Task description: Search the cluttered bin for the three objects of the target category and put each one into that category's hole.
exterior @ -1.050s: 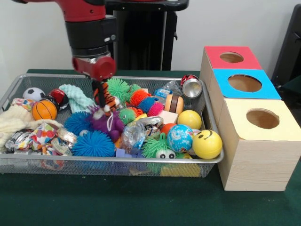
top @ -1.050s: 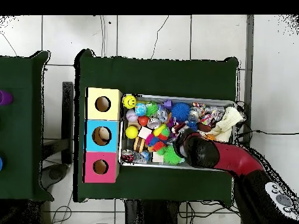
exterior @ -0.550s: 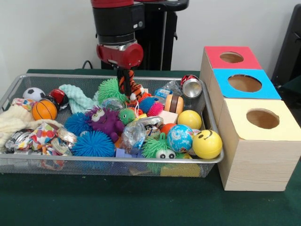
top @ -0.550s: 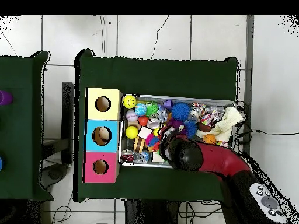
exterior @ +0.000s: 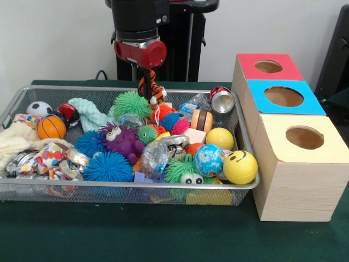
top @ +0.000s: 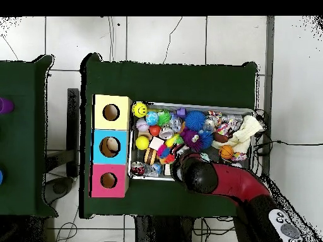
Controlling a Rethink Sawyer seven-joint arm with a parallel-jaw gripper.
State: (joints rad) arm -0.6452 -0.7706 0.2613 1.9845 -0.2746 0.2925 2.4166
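Above the far rim of the wire-mesh bin (exterior: 22, 99), we are observing the gripper (exterior: 147, 82) pinching a striped tiger plush (exterior: 151, 91), which is hanging clear of the clutter. The toy is dangling below the red wrist, its head pointing down, touching nothing beneath it as far as we can judge. In the overhead view the arm is covering the toy, so only the front view is confirming the hold.

We are judging the lift as deliberate: raising the plush this high is keeping it from snagging the green spiky ball (exterior: 130, 103) just beneath or dragging the purple monster toy (exterior: 122, 139) along.

The three-hole sorting box (exterior: 294, 136) is standing beside the bin on the green counter (exterior: 109, 234), with its red hole (exterior: 268, 66), blue hole (exterior: 283, 96) and yellow hole (exterior: 304, 137) all unobstructed. Which hole belongs to this category, we cannot tell. The carry across the bin is, in our assessment, the step in hand; a loose plush may swing in transit.
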